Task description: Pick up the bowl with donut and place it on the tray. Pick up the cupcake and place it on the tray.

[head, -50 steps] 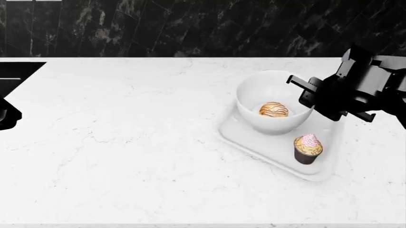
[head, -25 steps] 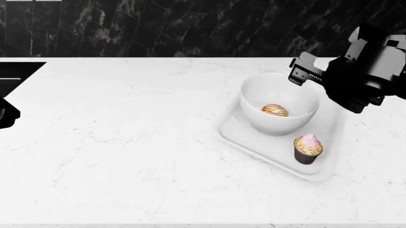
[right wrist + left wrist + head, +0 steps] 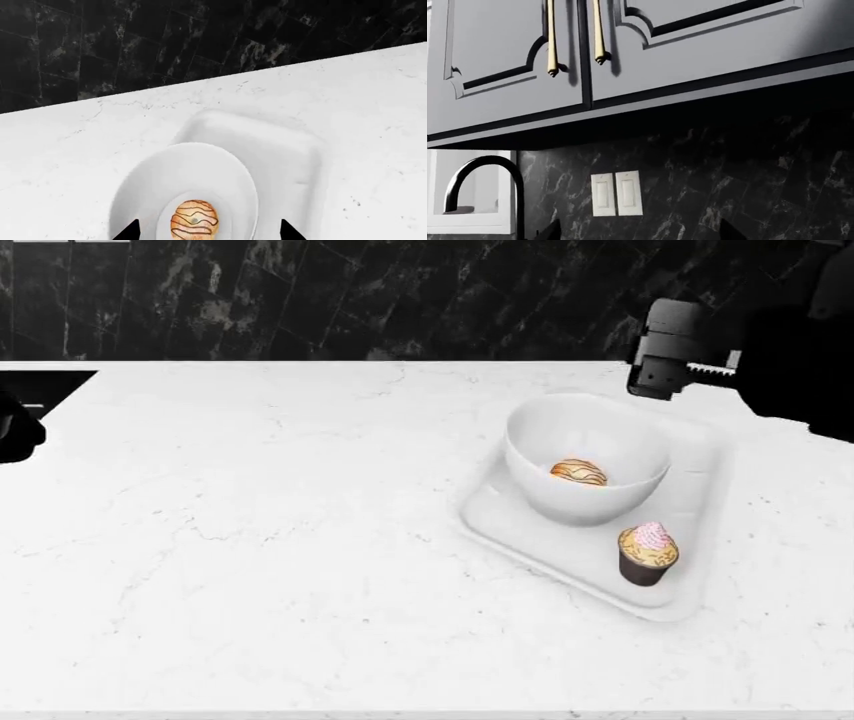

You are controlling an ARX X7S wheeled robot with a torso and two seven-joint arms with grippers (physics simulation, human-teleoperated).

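The white bowl [image 3: 587, 445] stands upright on the white tray [image 3: 697, 502] at the right of the counter, and the striped donut [image 3: 578, 473] lies in its bottom. On the tray's near part, next to the bowl, stands the pink-topped cupcake [image 3: 649, 552]. My right arm [image 3: 781, 350] hangs above and behind the bowl. In the right wrist view the right gripper [image 3: 209, 232] is open and empty, looking down on the bowl [image 3: 200, 175], the donut [image 3: 194, 220] and the tray [image 3: 280, 145]. My left gripper [image 3: 640, 234] is open, empty and faces the wall.
White marble counter [image 3: 294, 540] stretches to the left of the tray, with a black backsplash [image 3: 334, 300] behind. A dark sink edge [image 3: 34, 390] lies far left. The left wrist view shows grey wall cabinets [image 3: 694, 45], a black faucet [image 3: 484, 185] and wall switches [image 3: 617, 194].
My right gripper has let go of the bowl's rim, then risen and drawn back to the upper right. The bowl has settled level on the tray. The left arm rose slightly.
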